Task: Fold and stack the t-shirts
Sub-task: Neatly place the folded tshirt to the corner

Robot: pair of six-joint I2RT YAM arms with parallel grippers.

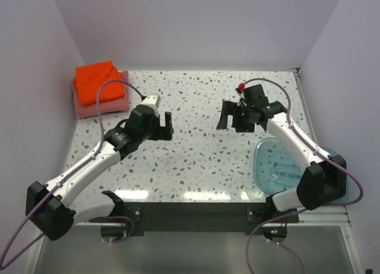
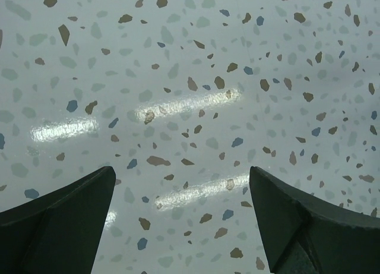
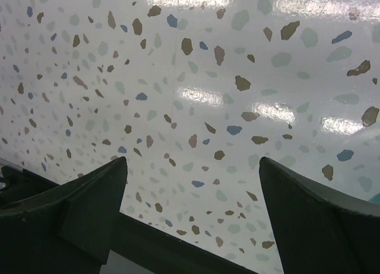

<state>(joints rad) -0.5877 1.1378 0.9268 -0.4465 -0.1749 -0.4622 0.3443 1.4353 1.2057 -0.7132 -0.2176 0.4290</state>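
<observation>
We see left end effector [image 1: 164,126] released, jaws spread above the bench [image 1: 196,161], right end effector [image 1: 230,120] likewise released, orange shirt [image 1: 97,82] folded on top of pink shirt [image 1: 102,105], well left of and beyond left end effector

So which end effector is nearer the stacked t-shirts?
Left. The left end effector hovers just right of the t-shirts; the right end effector is much farther right.
</observation>
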